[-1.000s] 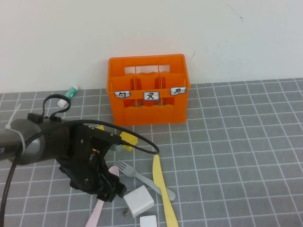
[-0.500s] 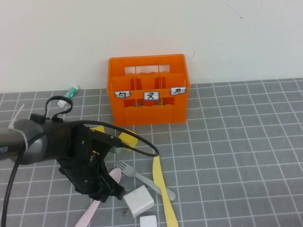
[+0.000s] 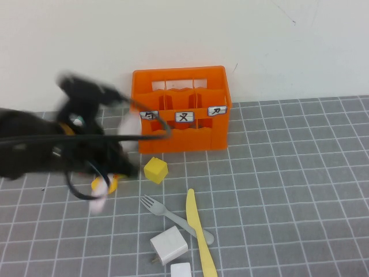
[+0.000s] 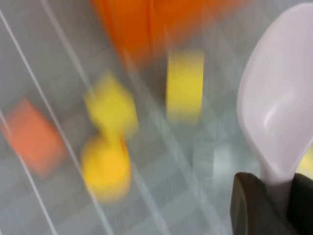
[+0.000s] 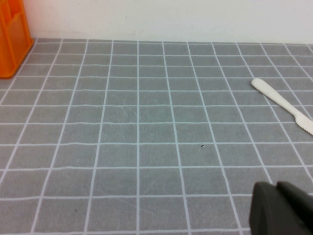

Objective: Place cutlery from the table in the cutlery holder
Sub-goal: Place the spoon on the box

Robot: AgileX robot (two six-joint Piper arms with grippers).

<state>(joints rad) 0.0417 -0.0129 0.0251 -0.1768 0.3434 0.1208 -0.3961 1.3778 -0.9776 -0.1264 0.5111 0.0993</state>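
Grey gridded counter. Orange cutlery holder stands at the back, against the wall, labels facing forward. Left arm, blurred, over the counter left of the holder. Left claw pinches the pale spoon by its neck, bowl clear of the counter. Yellow knife and grey fork lie flat in front of the holder, crossing each other near the white block. Yellow cube sits between holder and fork. Right claw: pressed together, over bare counter, well apart from the holder.
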